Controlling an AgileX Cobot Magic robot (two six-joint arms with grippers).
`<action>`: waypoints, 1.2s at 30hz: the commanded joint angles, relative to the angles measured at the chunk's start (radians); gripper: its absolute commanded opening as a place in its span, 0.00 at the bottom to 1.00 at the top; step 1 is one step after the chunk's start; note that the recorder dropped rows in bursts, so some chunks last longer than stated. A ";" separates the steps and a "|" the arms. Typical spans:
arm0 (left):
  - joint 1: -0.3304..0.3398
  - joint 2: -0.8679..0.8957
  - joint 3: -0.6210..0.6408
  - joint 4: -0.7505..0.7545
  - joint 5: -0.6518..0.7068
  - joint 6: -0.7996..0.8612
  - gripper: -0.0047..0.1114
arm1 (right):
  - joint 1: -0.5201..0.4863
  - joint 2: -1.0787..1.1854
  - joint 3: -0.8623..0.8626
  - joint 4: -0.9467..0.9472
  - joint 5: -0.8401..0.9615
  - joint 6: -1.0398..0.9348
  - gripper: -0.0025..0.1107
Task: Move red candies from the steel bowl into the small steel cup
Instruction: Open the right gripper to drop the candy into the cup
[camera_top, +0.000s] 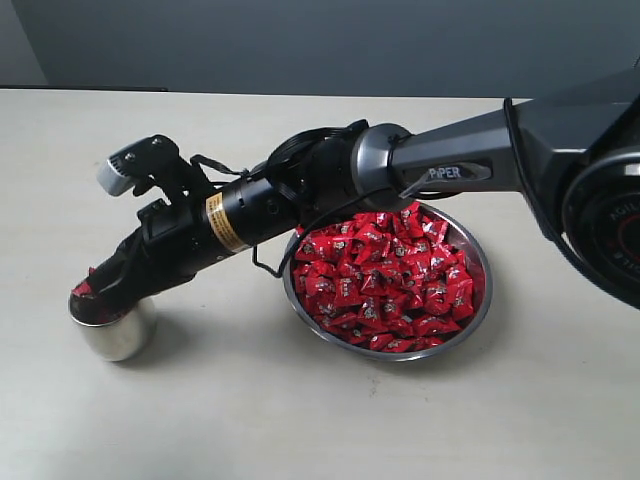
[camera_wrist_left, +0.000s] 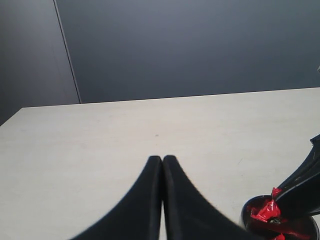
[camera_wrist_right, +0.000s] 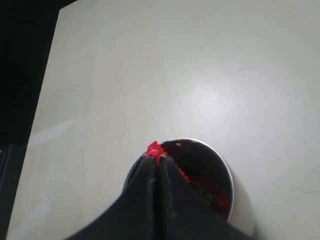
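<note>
The steel bowl (camera_top: 478, 300) sits right of centre, heaped with red candies (camera_top: 390, 280). The small steel cup (camera_top: 115, 335) stands at the left, with red showing inside it. My right gripper (camera_top: 85, 290) reaches across over the cup's mouth, shut on one red candy (camera_wrist_right: 155, 150) that pokes out past its fingertips above the cup (camera_wrist_right: 222, 170). In the left wrist view my left gripper (camera_wrist_left: 162, 159) is shut and empty above bare table, with the cup (camera_wrist_left: 250, 215) and the right gripper's pinched candy (camera_wrist_left: 267, 210) off to its side.
The pale table (camera_top: 250, 420) spreads round both vessels. A dark grey wall (camera_top: 320, 40) stands behind the table's far edge. The right arm (camera_top: 450, 165) crosses over the bowl's back rim.
</note>
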 joint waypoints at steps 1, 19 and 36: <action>0.001 -0.004 0.004 0.001 -0.005 -0.001 0.04 | -0.002 0.002 -0.006 -0.040 -0.004 0.030 0.02; 0.001 -0.004 0.004 0.001 -0.005 -0.001 0.04 | -0.002 0.002 -0.006 -0.049 0.045 0.072 0.33; 0.001 -0.004 0.004 0.001 -0.005 -0.001 0.04 | -0.002 0.002 -0.006 -0.042 0.045 0.076 0.33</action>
